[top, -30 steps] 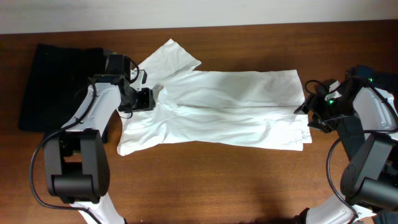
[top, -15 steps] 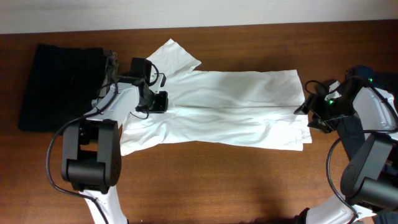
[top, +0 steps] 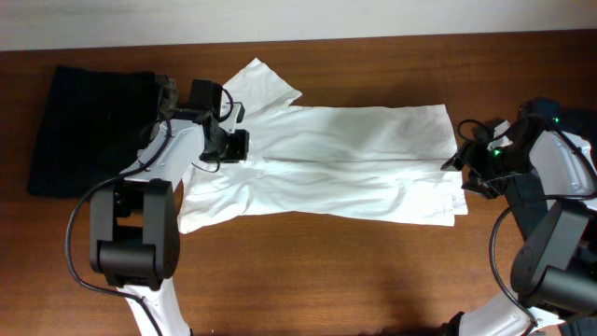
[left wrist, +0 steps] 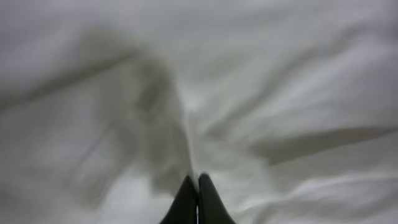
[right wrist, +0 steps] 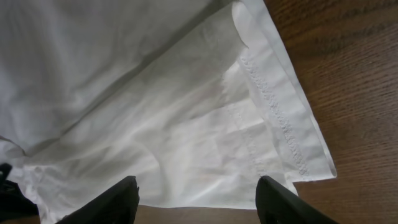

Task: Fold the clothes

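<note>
The white T-shirt [top: 354, 159] lies spread flat across the middle of the table, with a sleeve pointing to the back left. My left gripper [top: 237, 147] sits on its left part near the sleeve. In the left wrist view this gripper [left wrist: 198, 185] is shut, and a ridge of white fabric [left wrist: 280, 93] runs up from its tips. My right gripper [top: 464, 174] is at the shirt's right end. In the right wrist view it [right wrist: 199, 199] is open and empty above the stitched hem [right wrist: 273, 106]. No green-and-white mark shows.
A black garment [top: 89, 121] lies folded at the back left with a bit of grey cloth [top: 168, 91] at its right edge. Bare brown table [top: 373, 271] runs along the front. The table's back edge meets a white wall [top: 373, 19].
My left gripper has moved to the right, further onto the shirt's left part, then slightly toward the back. The right arm has not moved.
</note>
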Controlling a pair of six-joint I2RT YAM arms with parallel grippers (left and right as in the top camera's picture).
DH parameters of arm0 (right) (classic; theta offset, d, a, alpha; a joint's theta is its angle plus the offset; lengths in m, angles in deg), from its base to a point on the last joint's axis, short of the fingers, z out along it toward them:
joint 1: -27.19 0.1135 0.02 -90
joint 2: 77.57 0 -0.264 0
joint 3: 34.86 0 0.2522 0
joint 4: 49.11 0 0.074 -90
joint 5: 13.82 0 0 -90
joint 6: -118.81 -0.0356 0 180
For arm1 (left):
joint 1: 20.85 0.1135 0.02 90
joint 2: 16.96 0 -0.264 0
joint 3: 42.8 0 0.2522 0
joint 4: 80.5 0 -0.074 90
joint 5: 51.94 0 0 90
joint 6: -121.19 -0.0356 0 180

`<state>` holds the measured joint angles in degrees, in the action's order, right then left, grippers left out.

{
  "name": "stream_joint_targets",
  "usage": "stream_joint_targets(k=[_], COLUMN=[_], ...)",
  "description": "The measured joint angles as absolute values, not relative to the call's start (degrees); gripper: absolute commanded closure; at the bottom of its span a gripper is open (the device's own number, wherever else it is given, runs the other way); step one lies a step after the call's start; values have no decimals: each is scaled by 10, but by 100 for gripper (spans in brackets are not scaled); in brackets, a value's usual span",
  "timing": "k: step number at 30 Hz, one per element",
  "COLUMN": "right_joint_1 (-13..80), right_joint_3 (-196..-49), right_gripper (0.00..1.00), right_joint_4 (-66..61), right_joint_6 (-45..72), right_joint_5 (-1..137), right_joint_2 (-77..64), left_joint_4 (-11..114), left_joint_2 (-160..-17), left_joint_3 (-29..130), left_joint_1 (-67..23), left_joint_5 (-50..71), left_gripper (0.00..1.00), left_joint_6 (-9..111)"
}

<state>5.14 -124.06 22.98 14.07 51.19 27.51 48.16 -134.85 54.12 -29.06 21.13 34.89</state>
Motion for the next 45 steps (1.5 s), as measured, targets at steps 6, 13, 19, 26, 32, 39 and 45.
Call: stream_joint_targets(k=[6,13,19,26,32,39,45], right_joint_1=[51,51,51,51,51,51,51], right_joint_3=[-1241,-1241,-1241,-1241,-1241,-1241,-1241], right_gripper=[36,36,35,35,35,35,35], right_joint_4=[230,232,231,229,229,230,229], right_joint_6=[141,141,141,141,141,141,141], right_joint_5=[512,512,512,512,512,512,512], right_joint_2=[275,275,275,275,275,275,275], left_joint_4=[579,542,390,410,435,461,406], left_joint_2=[-1348,-1348,-1348,-1349,-1398,-1398,-1398], left_joint_3=[544,546,576,582,583,588,683], left_joint_1=[-306,-335,-270,-243,-246,-246,-245], left_joint_5=[99,114,199,261,256,246,253], left_gripper=[69,39,58,66,68,100,86], left_joint_6=[380,387,364,325,320,314,314])
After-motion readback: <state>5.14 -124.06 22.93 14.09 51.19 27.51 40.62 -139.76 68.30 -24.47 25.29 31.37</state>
